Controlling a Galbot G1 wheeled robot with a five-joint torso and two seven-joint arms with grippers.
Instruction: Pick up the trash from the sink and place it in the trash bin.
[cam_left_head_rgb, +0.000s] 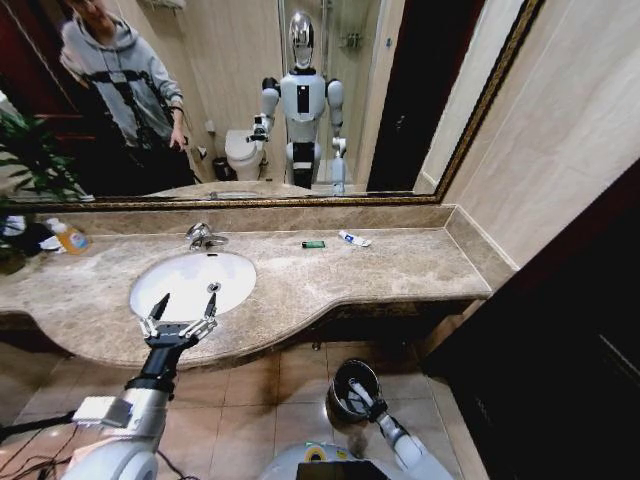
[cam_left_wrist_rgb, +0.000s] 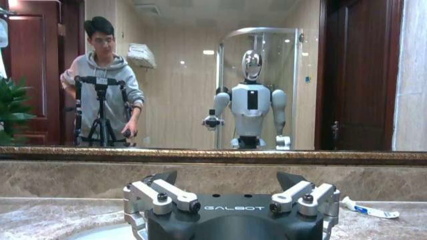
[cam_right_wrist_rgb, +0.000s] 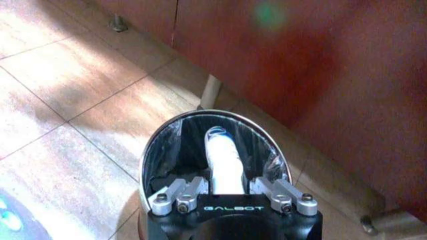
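The right tool, over the bin on the floor, pinches a white tube not yet dropped; the left tool hovers spread at the sink's near rim, while a green packet and another tube wait on the far table.

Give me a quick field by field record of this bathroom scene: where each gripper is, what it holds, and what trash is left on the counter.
left gripper: open, over the front edge of the white oval sink, holding nothing
right gripper: low over the small round dark trash bin on the floor, a white tube with a blue end between its fingers
on the counter: small flat green packet and a white tube with blue end, behind and right of the sink
orange-yellow pump bottle: far left of the counter
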